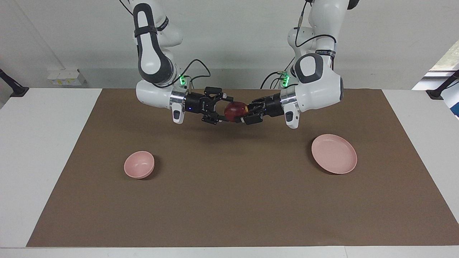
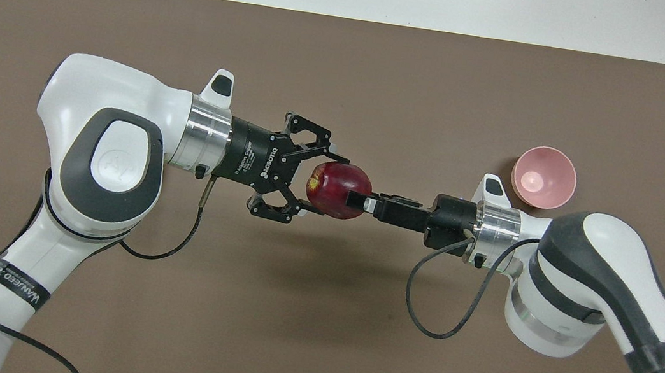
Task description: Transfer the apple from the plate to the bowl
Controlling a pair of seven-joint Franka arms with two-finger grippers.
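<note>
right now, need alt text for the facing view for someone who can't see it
Two robot arms meet above the middle of a brown mat, the left end effector gripping a red apple with the right end effector open around it. An empty pink bowl and plate sit apart below.

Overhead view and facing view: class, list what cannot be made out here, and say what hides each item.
- The plate: hidden in the overhead view beneath the left arm; it shows only in the facing view.
- Contact between the right end effector and the apple: neither view settles it, because the open fingers overlap the fruit.
- The apple's underside: unseen in both views, hidden by the apple itself.
</note>
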